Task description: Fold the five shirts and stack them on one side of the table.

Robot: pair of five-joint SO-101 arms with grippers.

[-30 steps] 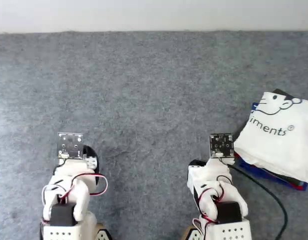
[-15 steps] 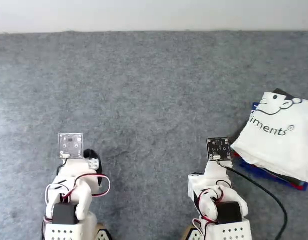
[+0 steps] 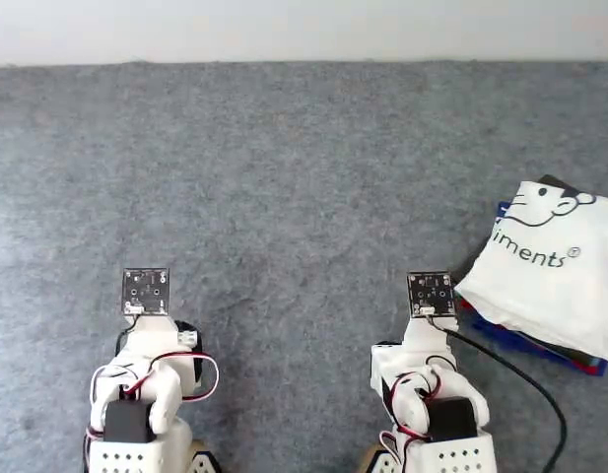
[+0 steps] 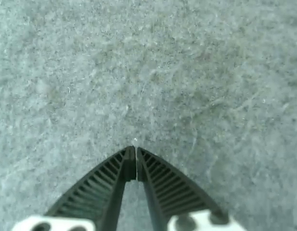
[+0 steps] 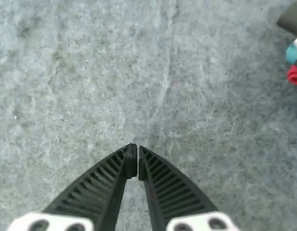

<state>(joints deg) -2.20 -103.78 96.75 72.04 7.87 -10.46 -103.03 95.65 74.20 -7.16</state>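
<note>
A stack of folded shirts (image 3: pixel 550 281) lies at the table's right edge, a white printed one on top with blue, red and dark layers under it. Coloured edges of that stack (image 5: pixel 293 53) peek into the right wrist view. My left gripper (image 4: pixel 135 153) is shut with nothing in it, pulled back over bare grey felt near the front of the table. My right gripper (image 5: pixel 134 153) is shut and empty too, just left of the stack. In the high view the left arm (image 3: pixel 144 335) and right arm (image 3: pixel 429 335) sit folded near their bases.
Grey felt (image 3: pixel 304 168) covers the whole table. A black cable (image 3: pixel 525 379) runs from the right arm toward the front right corner. A pale wall borders the far edge.
Both arms have drawn back toward their bases; the left one kept retracting in the last half second, the right one stopped.
</note>
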